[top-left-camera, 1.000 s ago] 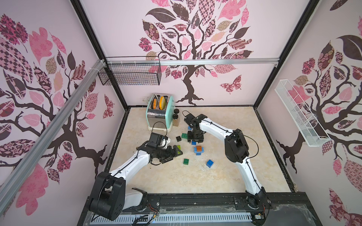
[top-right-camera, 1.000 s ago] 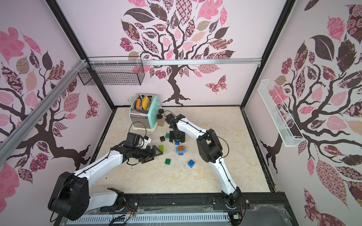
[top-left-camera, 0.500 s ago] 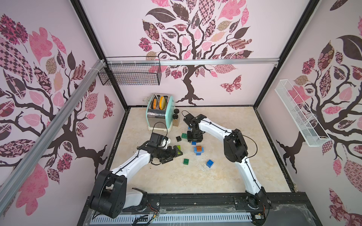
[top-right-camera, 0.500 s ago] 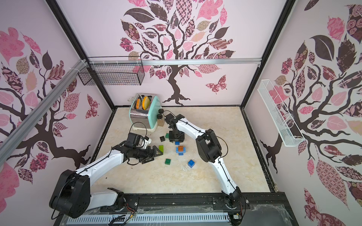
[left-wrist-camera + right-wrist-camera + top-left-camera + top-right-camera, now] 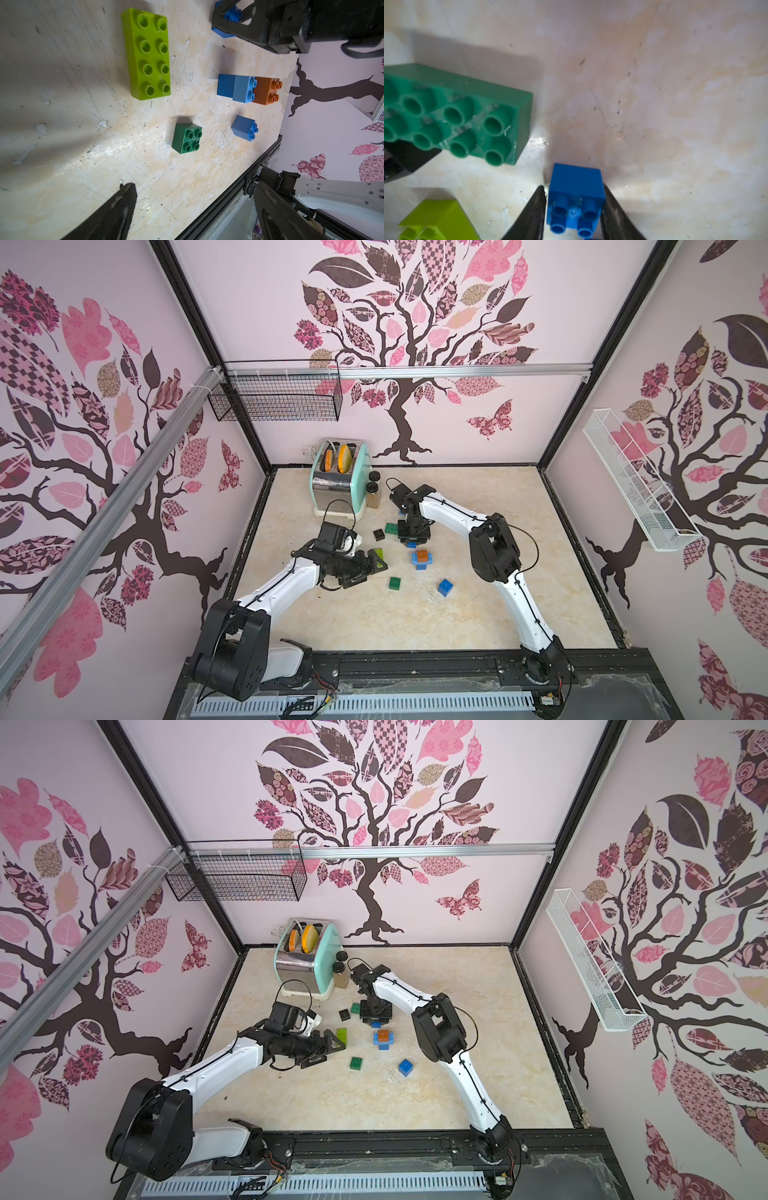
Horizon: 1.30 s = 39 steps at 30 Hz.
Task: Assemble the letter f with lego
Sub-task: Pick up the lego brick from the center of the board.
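My right gripper point(image 5: 412, 537) points straight down at the table, its fingers closing in on both sides of a blue square lego brick point(image 5: 576, 199) that sits on the table. Next to it lie a dark green oblong brick point(image 5: 456, 116) and a black brick point(image 5: 378, 534). My left gripper point(image 5: 368, 572) hovers open and empty beside the lime oblong brick point(image 5: 147, 54). In front of it are a dark green square brick point(image 5: 187, 138), a blue square brick point(image 5: 244, 127) and a blue stack topped by an orange-brown brick point(image 5: 266, 91).
A mint-and-chrome toaster point(image 5: 340, 481) and two dark-capped spice jars point(image 5: 372, 494) stand at the back left, behind the left arm. A black rail point(image 5: 415, 664) runs along the table's front edge. Wire baskets hang on the back and right walls.
The right gripper's fingers are closing in on the blue square brick. The left arm and its open gripper have not moved.
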Each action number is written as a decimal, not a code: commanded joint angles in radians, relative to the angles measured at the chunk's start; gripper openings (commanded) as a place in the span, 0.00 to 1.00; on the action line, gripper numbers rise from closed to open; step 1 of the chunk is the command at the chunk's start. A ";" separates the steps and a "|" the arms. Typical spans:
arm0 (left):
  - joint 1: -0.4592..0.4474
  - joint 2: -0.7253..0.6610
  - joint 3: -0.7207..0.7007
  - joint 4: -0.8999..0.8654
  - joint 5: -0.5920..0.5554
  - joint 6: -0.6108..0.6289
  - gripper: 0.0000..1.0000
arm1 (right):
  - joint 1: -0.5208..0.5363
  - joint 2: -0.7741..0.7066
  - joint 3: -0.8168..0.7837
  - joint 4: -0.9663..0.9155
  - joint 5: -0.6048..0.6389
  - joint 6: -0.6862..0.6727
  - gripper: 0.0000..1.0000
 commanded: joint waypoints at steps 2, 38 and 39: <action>0.004 0.009 0.017 -0.004 0.002 0.017 0.92 | -0.007 0.005 0.033 -0.007 0.018 -0.008 0.43; 0.004 0.042 0.038 -0.016 -0.015 0.044 0.91 | -0.022 -0.107 0.153 -0.088 0.040 -0.067 0.31; 0.004 0.034 0.040 -0.021 -0.017 0.048 0.91 | -0.022 -0.117 0.161 -0.101 0.035 -0.068 0.31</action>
